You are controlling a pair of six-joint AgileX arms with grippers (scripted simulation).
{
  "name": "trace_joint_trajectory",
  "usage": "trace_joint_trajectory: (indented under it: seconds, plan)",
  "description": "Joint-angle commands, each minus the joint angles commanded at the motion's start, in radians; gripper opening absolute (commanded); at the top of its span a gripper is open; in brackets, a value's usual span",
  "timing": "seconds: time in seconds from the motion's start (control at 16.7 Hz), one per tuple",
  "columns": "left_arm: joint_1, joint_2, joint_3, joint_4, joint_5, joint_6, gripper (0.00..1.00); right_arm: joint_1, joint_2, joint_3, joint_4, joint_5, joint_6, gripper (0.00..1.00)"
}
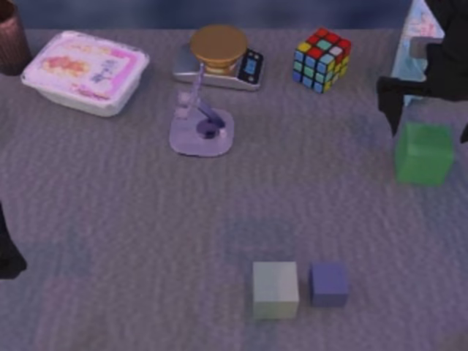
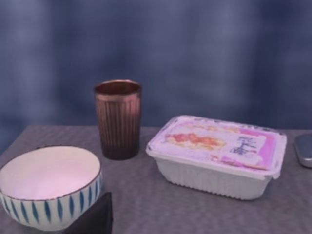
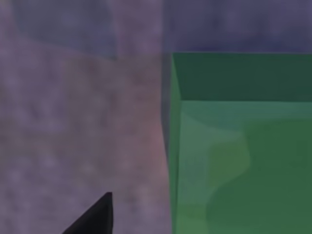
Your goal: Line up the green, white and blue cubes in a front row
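Note:
The bright green cube (image 1: 423, 153) stands at the right side of the table, far back from the front row. My right gripper (image 1: 430, 129) hovers open over its rear part, one finger on each side. In the right wrist view the green cube (image 3: 239, 146) fills much of the right half of the frame, and one dark fingertip (image 3: 101, 214) sits apart from its side. The off-white cube (image 1: 276, 289) and the smaller blue-violet cube (image 1: 327, 284) sit side by side near the front edge with a narrow gap between them. My left gripper (image 1: 7, 256) is parked at the left edge.
Along the back stand a brown cup (image 1: 11, 44), a sealed food tray (image 1: 85, 72), a kitchen scale (image 1: 219, 58), a multicoloured puzzle cube (image 1: 322, 60) and a pale carton (image 1: 418, 36). A lilac stand (image 1: 202, 128) sits mid-table. A blue-patterned bowl (image 2: 48, 185) is by the left arm.

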Motion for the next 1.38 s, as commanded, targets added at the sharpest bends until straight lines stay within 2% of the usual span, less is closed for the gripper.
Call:
trace_joint_trajectory:
  seconds: [0.3, 0.6, 1.38]
  plan:
    - [0.000, 0.000, 0.000, 0.000, 0.000, 0.000, 1.00, 0.001, 0.050, -0.148, 0.209, 0.001, 0.001, 1.00]
    - [0.000, 0.000, 0.000, 0.000, 0.000, 0.000, 1.00, 0.001, 0.060, -0.171, 0.235, 0.001, 0.002, 1.00]
    - [0.000, 0.000, 0.000, 0.000, 0.000, 0.000, 1.00, 0.001, 0.060, -0.171, 0.235, 0.001, 0.002, 0.02]
